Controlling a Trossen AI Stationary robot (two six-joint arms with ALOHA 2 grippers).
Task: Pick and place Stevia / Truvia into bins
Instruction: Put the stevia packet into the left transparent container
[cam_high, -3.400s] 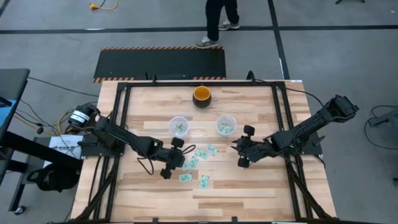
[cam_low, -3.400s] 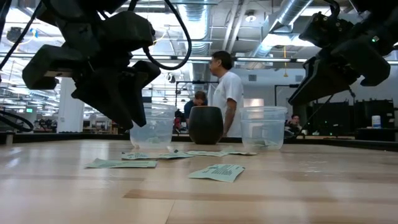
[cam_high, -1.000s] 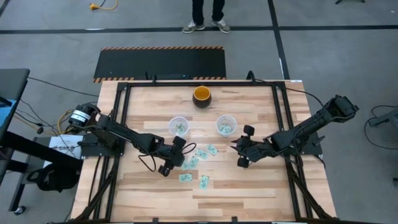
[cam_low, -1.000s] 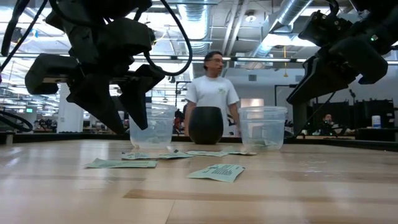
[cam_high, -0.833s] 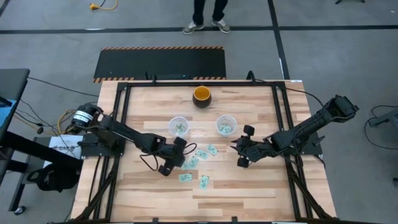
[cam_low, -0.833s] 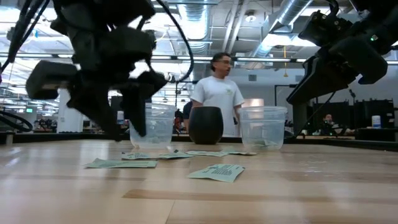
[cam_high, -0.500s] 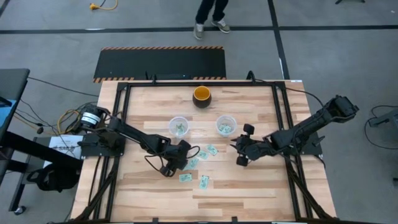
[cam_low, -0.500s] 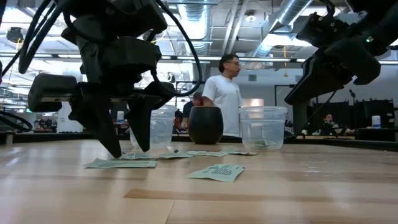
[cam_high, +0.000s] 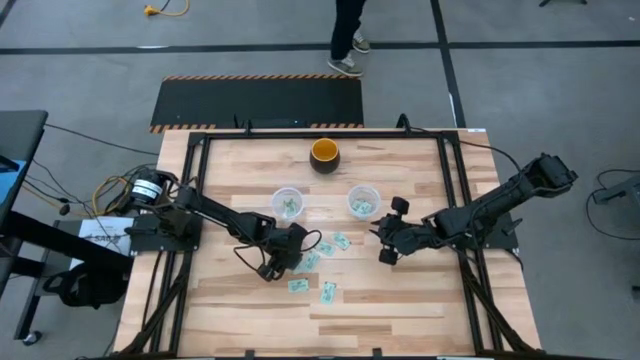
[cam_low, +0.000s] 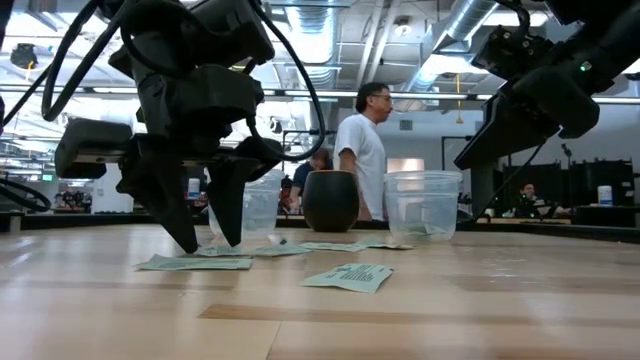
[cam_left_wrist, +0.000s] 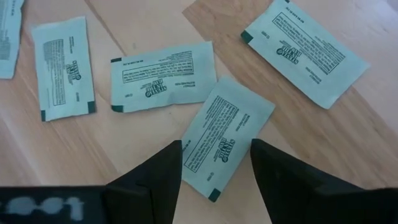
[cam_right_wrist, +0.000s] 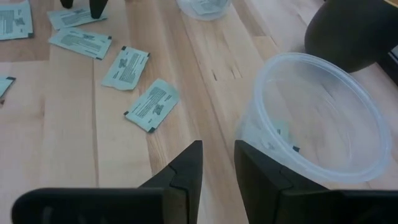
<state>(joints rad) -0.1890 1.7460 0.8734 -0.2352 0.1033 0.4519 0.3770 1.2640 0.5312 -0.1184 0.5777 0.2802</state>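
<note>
Mid-task, we see sachets in both cups; left end effector, open, straddles a Stevia sachet centre-frame.

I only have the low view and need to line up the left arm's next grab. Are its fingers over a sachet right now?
Observer: Yes. In the left wrist view the left gripper stands open with one sachet lying between its fingers, flat on the table.
Operator: Do other sachets crowd it?
Observer: One neighbouring sachet overlaps or touches its far corner; three others lie apart.
Operator: Is the right arm holding anything?
Observer: No. The right wrist view shows the right gripper empty, beside the clear cup, which has sachets inside.
</note>
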